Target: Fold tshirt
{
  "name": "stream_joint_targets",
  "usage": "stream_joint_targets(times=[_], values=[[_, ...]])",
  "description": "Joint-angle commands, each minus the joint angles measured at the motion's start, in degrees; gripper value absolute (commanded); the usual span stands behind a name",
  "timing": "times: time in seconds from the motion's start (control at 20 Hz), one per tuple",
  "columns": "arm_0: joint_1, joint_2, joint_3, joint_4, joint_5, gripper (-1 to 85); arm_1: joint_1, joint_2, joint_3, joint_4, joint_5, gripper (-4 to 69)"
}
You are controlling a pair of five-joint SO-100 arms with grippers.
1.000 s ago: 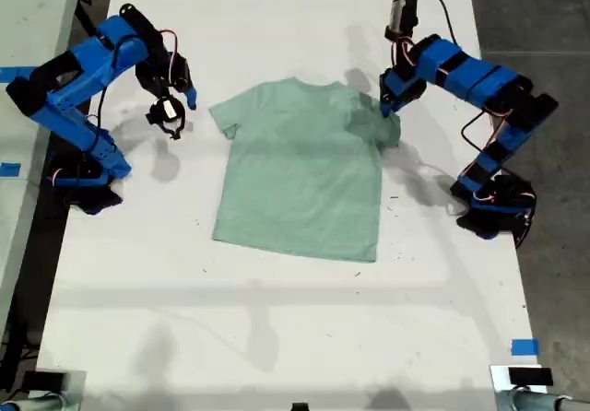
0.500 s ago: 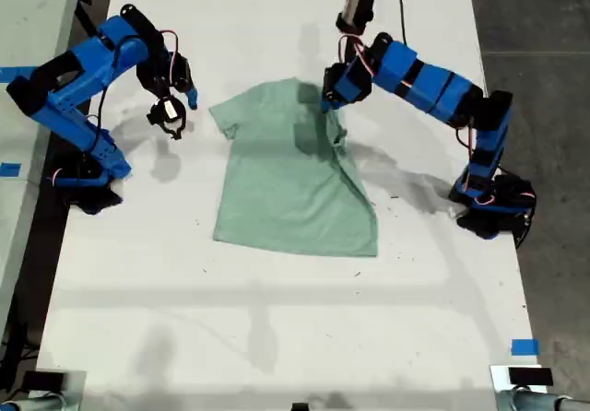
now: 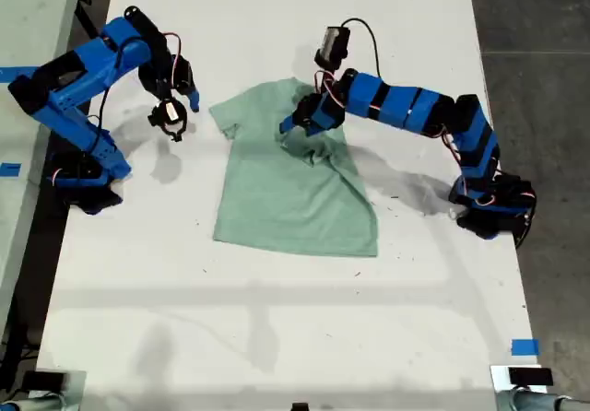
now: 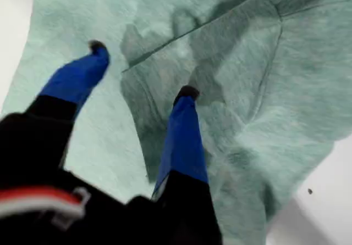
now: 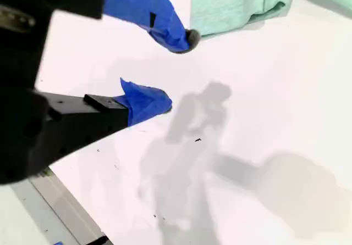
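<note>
One garment lies on the white table (image 3: 277, 337): the tshirt (image 3: 286, 199), pale mint green, resting a little toward the table's far end in the exterior view, roughly midway between its two long edges, neck pointing to the far edge and hem toward the near one. Its sleeve on the exterior view's left is spread flat, while the sleeve and shoulder on the exterior view's right are pulled inward over the chest, leaving a diagonal fold that runs down to the hem corner. My first gripper (image 3: 297, 122) reaches in from the arm based at the table's long edge on the exterior view's right and sits over the upper chest of the shirt, right at the bunched cloth. In the first wrist view my first gripper (image 4: 142, 69) has its jaws spread apart, one blue finger (image 4: 77, 77) over flat fabric and the other beside the rumpled, folded-over sleeve; the cloth lies under and between them, but I cannot tell whether any of it is pinched. My second gripper (image 3: 175, 116) hangs above bare table just beside the flat sleeve, on the exterior view's left, not touching the shirt. In the second wrist view my second gripper (image 5: 179, 72) is parted and holding nothing, with the sleeve's edge just beyond its fingertips and its shadow on the table below.
</note>
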Motion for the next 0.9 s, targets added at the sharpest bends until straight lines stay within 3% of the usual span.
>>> stream_joint_targets(times=[0.0, 0.1, 0.25, 0.35, 0.5, 0.85], values=[[1.05, 0.00, -4.39, -0.26, -0.70, 12.5, -1.05, 2.46, -4.31, 2.37, 0.35, 30.6], [1.14, -0.26, -4.66, -0.26, -0.70, 12.5, -0.62, 6.15, -3.43, 7.03, 0.35, 24.9], [1.49, -3.08, -8.61, 0.97, -0.18, 16.5, 0.44, 16.08, 0.88, 11.87, -2.72, 26.0], [1.67, -8.09, -14.41, 2.46, 1.76, 23.6, 1.23, 21.18, 2.99, 17.23, -3.69, 28.2], [1.85, -14.85, -22.68, 4.48, 3.25, 25.7, 1.49, 28.65, 8.44, 22.06, -4.13, 31.9], [0.70, -21.45, -30.15, 5.01, 7.47, 27.4, 2.64, 53.61, 35.42, 22.24, -1.32, 34.9]])
